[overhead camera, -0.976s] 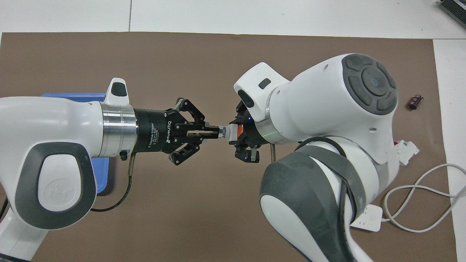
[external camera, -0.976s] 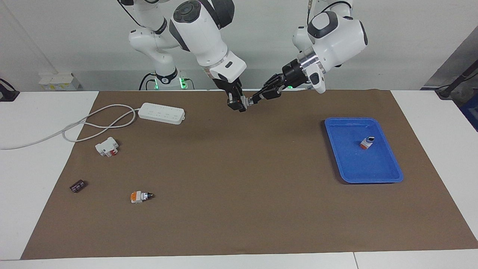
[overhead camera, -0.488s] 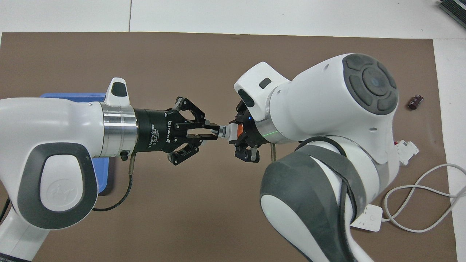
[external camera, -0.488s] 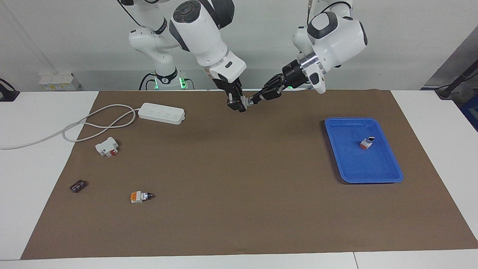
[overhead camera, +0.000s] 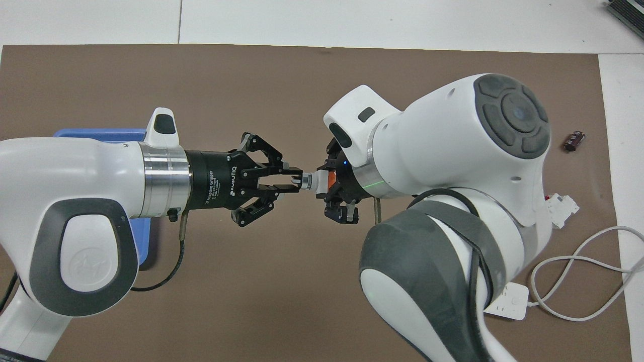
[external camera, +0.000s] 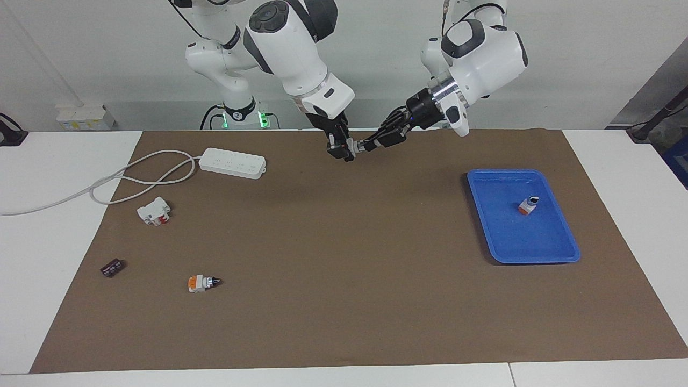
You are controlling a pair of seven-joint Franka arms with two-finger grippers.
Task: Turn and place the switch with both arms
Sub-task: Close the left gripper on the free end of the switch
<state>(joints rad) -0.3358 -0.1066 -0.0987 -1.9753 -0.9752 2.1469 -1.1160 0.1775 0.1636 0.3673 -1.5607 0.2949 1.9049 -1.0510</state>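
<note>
A switch (external camera: 355,145) (overhead camera: 314,181) hangs level in the air over the middle of the brown mat. My right gripper (external camera: 344,150) (overhead camera: 329,182) is shut on its orange end block. The black knob and silver collar point at my left gripper (external camera: 368,144) (overhead camera: 297,181). That gripper's fingers (overhead camera: 282,175) stand slightly apart on either side of the knob, so it is open. A second switch (external camera: 203,282) lies on the mat toward the right arm's end. A third switch (external camera: 528,205) stands in the blue tray (external camera: 559,252) (overhead camera: 100,133).
A white power strip (external camera: 232,162) (overhead camera: 508,300) with its cable lies near the right arm's base. A white-and-red breaker block (external camera: 154,210) (overhead camera: 561,210) and a dark chip (external camera: 112,267) (overhead camera: 575,140) lie farther from the robots than the strip.
My left gripper's fingers, shut on the knob a second ago, have parted a little. The left wrist has dipped slightly. The right arm and the switch have not moved.
</note>
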